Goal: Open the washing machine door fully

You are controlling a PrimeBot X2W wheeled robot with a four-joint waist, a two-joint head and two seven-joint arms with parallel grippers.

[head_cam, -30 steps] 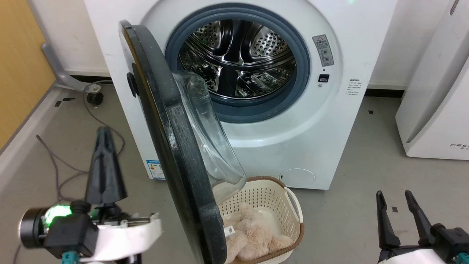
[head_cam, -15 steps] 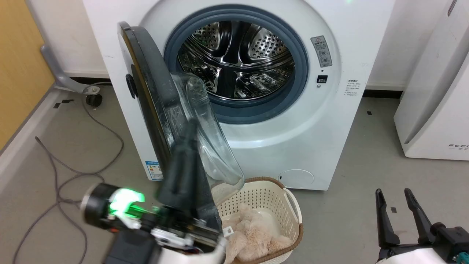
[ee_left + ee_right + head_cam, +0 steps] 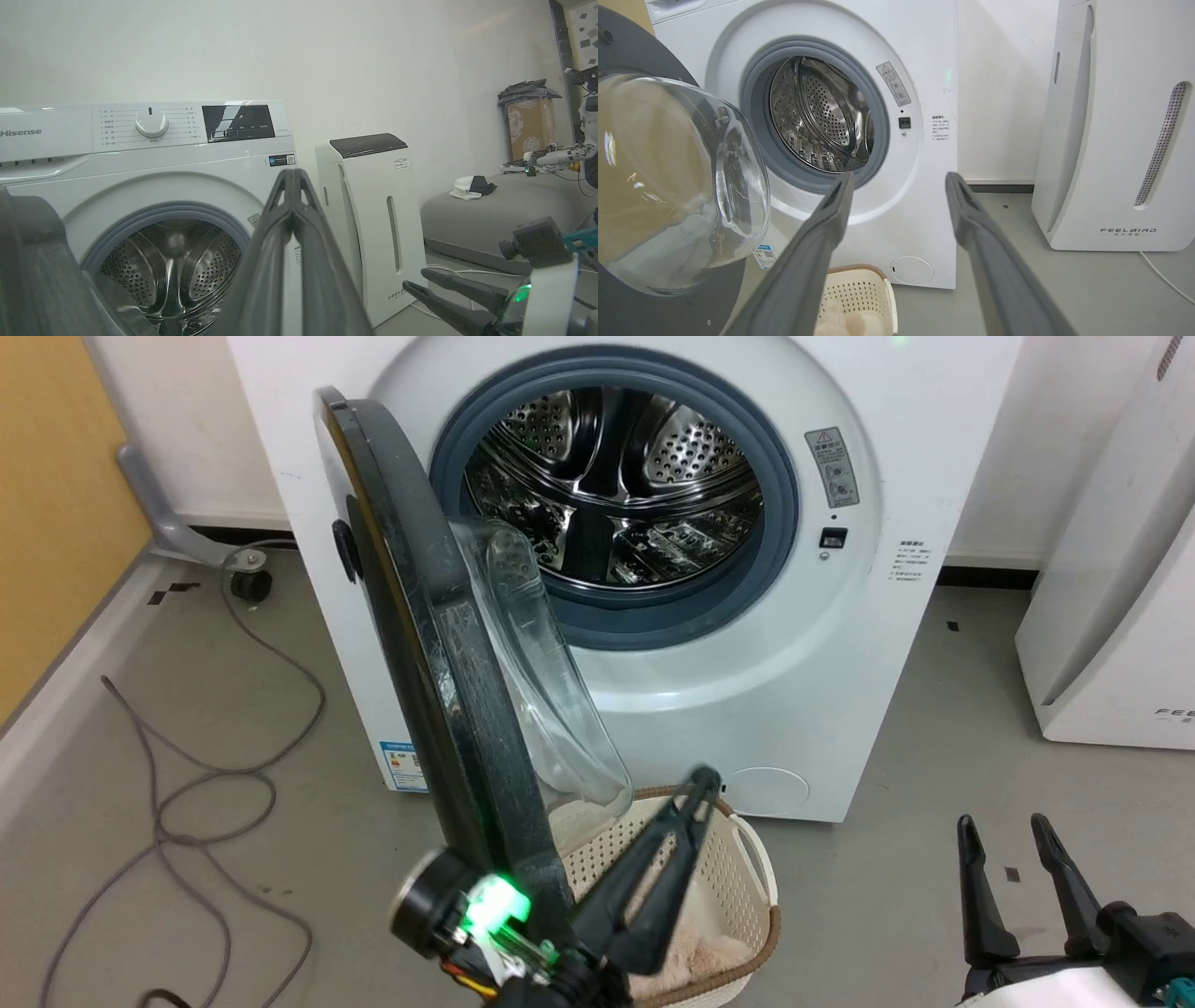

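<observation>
Grey floor runs up to a pale wall, where a big white boxy front-loading washing machine stands beside a plain white appliance, with a loose grey cable curled off to the robot's left. Its round glossy black washing machine door hangs ajar from the machine's left edge. The door stands upright and almost edge-on to the head camera, so its flat face runs from the machine out toward the robot. Its clear bulging glass bowl faces the robot's right, leaving the perforated steel drum exposed. The left gripper has its two long dark fingers pressed together with nothing between them. It sits just to the right of the door's lower rim, on the glass side, slanting up and to the right above a cream perforated plastic laundry basket with a brown rim. Whether its wrist touches the rim cannot be told. The right gripper waits low and well apart at the lower right, fingers spread wide and empty, pointing toward the machine. The door therefore lies immediately to the left of the left gripper, which is by far the nearer arm. Opening it fully probably calls for a leftward sweep against the inner face, swinging the door about its upright hinge line, away from the drum.
</observation>
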